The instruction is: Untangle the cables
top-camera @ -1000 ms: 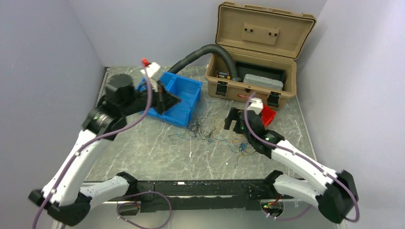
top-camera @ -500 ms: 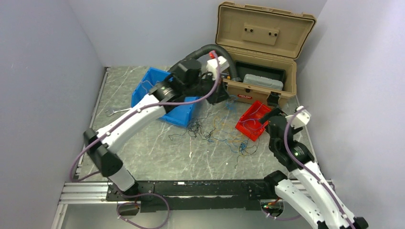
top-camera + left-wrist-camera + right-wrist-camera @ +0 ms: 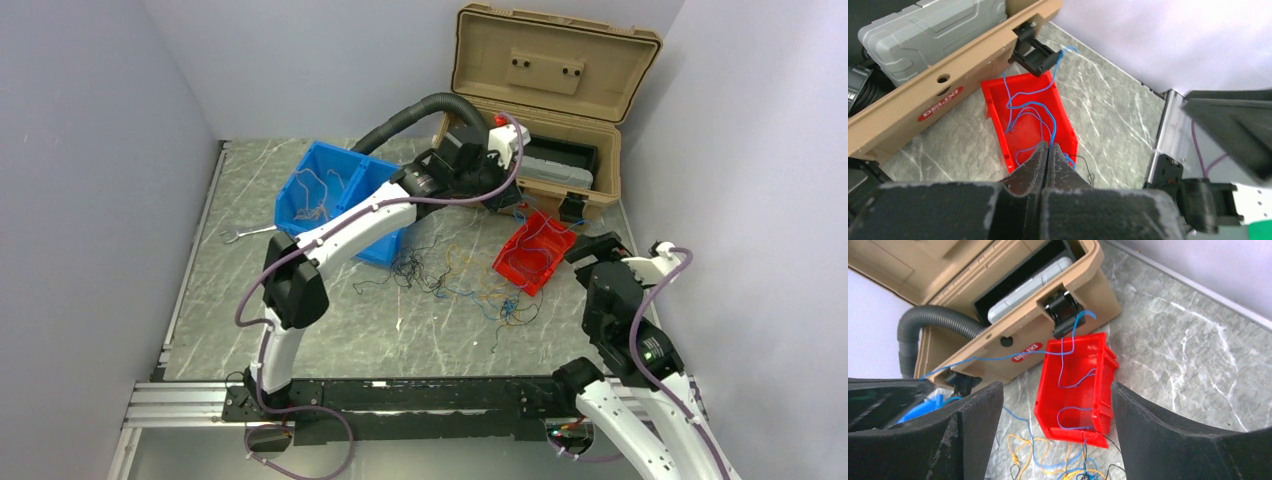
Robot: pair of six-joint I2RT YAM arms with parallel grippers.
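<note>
Handling the cables (image 3: 450, 275) is judged to call for a light pinch on one strand at a time.

1. The tabletop (image 3: 300, 330) carries an open tan case (image 3: 550, 60) at its far right corner, a blue bin (image 3: 340, 160) toward the far left and a red bin (image 3: 510, 275) near the right edge.
2. The main tangle lies at the middle of the tabletop, between the two bins. Pale strands lie in the blue bin and blue strands in the red bin.
3. The left jaws are pressed together on a single blue cable (image 3: 1048, 120) above the red bin, and it trails down to the tangle.
4. The right jaws stand spread and hold nothing, near the right edge.

The strands look hair-thin, limp and nearly weightless. They probably slide out of a loose pinch and drag neighbours along. Grip near a free end or on an outlying loop at the rim of the tangle.
</note>
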